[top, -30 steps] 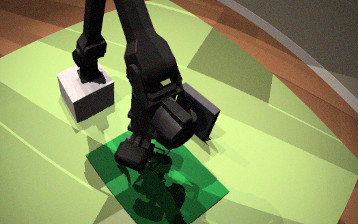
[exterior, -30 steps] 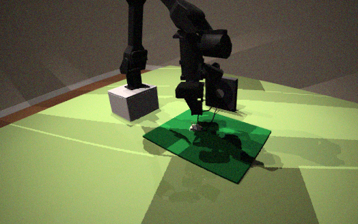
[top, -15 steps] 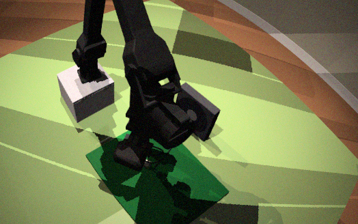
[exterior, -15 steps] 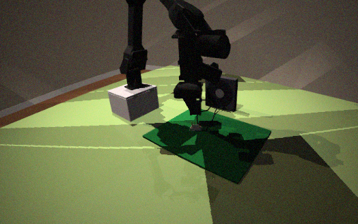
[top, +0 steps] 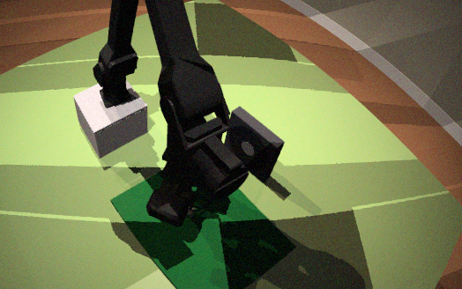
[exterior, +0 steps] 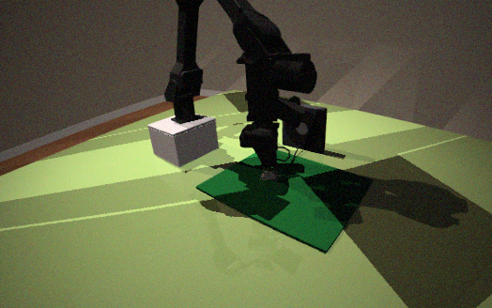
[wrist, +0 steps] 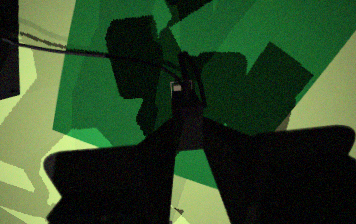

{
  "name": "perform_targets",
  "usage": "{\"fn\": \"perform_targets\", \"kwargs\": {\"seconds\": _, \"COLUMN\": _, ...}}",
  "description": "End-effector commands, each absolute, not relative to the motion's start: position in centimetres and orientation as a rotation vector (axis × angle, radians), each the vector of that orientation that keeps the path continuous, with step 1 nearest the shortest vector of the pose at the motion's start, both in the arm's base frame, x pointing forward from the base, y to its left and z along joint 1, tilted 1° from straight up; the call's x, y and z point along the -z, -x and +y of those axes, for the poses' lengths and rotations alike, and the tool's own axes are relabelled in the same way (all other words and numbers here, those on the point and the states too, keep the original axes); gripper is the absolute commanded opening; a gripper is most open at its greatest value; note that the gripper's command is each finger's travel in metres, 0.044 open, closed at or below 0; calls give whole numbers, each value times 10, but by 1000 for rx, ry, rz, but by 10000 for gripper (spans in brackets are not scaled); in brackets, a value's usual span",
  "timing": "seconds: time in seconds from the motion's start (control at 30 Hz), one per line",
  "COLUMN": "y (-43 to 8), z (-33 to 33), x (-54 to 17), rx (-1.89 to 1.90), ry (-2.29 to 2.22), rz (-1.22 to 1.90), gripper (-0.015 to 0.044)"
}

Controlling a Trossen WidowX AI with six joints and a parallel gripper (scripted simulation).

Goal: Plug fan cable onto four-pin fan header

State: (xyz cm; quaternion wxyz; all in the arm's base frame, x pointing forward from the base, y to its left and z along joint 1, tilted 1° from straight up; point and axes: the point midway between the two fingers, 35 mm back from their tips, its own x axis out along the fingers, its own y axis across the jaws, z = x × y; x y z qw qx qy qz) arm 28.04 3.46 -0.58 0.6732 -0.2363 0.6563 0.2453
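Note:
The green board (top: 204, 251) (exterior: 310, 213) (wrist: 87, 107) lies flat, partly in shadow. My gripper (exterior: 269, 165) (wrist: 186, 122) is shut on the dark plug (wrist: 191, 135), low over the board. The pale four-pin header (exterior: 263, 176) (wrist: 177, 88) is right below the fingertips in the exterior view; in the wrist view part of it shows just beyond the plug. Its pins and any join with the plug are too dark to tell. Thin dark cable (wrist: 130, 61) curves from the plug area left toward the black fan (top: 269, 143) (exterior: 307, 129) (wrist: 7, 65). In the top view the arm hides plug and header.
The fan stands upright behind the board, close to the arm, with a thin flat piece (top: 279, 188) (exterior: 334, 154) at its foot. A white block (top: 121, 137) (exterior: 164, 146) under the arm's base stands at the back left. Loose cable loops (exterior: 284, 154) rise near the gripper.

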Motion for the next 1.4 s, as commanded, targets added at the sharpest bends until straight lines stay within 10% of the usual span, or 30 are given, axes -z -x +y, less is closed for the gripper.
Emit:
{"fn": "perform_targets", "kwargs": {"seconds": 0.0, "y": -279, "z": 34, "x": 7, "rx": -552, "ry": 536, "rz": 1480, "gripper": 0}}
{"fn": "perform_targets", "kwargs": {"seconds": 1.37, "y": -280, "z": 34, "x": 16, "rx": -547, "ry": 530, "rz": 1482, "gripper": 0}}
